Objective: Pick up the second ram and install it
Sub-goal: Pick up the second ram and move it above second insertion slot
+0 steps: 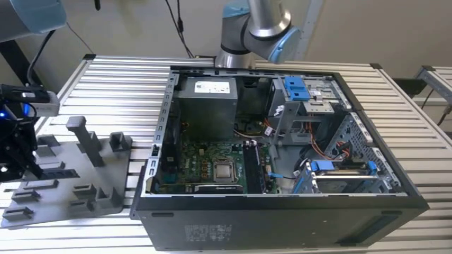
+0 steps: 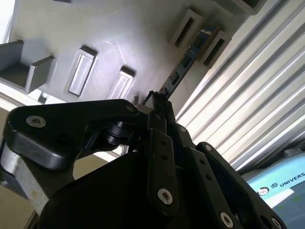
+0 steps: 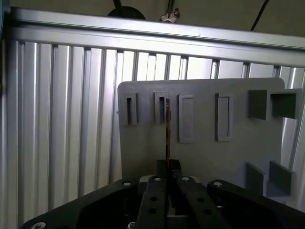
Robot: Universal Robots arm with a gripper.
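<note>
Open computer case (image 1: 282, 222) on slatted table (image 1: 120, 84), grey tray (image 1: 106, 170) beside it, blue drive clips (image 1: 295, 87) inside

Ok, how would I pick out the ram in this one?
Find the grey tray on the slatted table. In the first wrist view the ram is held on edge above the tray, in the fingers of the gripper. It is a thin dark strip; the slots beside it are empty.
</note>
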